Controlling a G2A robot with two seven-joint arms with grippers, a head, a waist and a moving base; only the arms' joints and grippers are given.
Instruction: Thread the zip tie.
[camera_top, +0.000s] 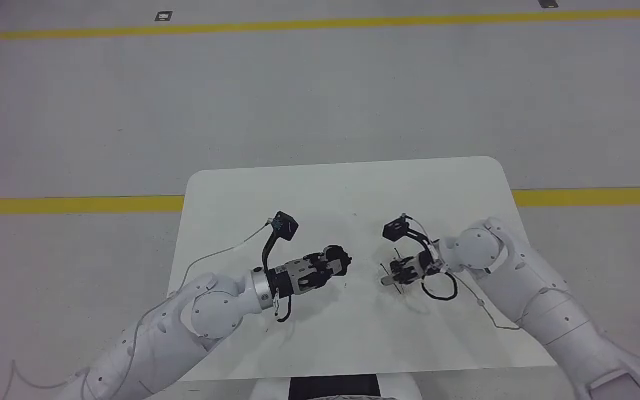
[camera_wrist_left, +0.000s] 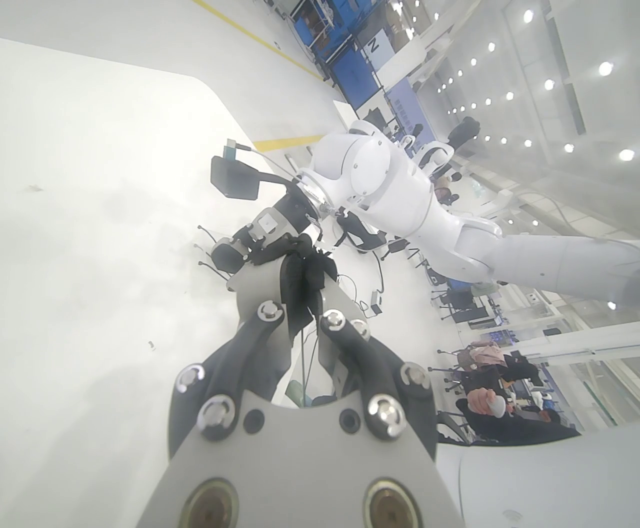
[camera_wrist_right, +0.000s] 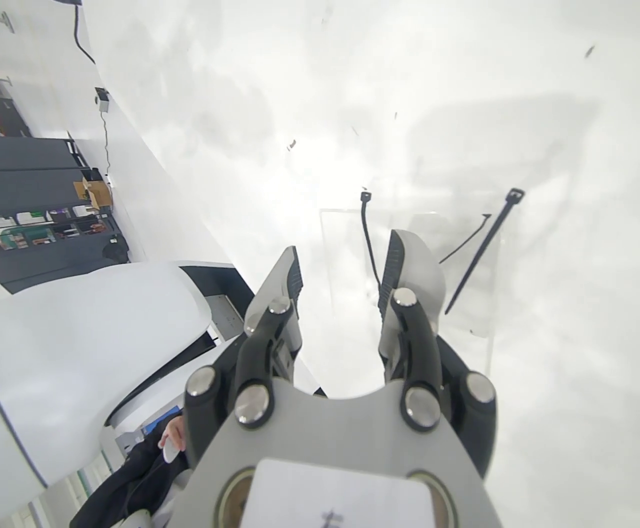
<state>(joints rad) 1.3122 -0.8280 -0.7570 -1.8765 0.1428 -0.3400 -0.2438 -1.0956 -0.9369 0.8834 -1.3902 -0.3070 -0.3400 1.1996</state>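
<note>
Broadly, the white bench (camera_top: 300, 200) carries everything, with both arms low over its near half. Over a clear sheet (camera_wrist_right: 345, 220) the right gripper (camera_wrist_right: 345, 242) has its jaws spread wide; the left gripper (camera_wrist_left: 302, 262) has its jaws pressed together (whether on anything, I cannot tell). On that sheet the zip tie (camera_wrist_right: 369, 235) lies flat, its head at the far end and its strap running back in between the right jaws, close by one finger. Its long axis thus follows the reach and does not cross it, and the right arm is plainly nearer. A second zip tie (camera_wrist_right: 482, 250) lies just beside, outside the jaws.
</note>
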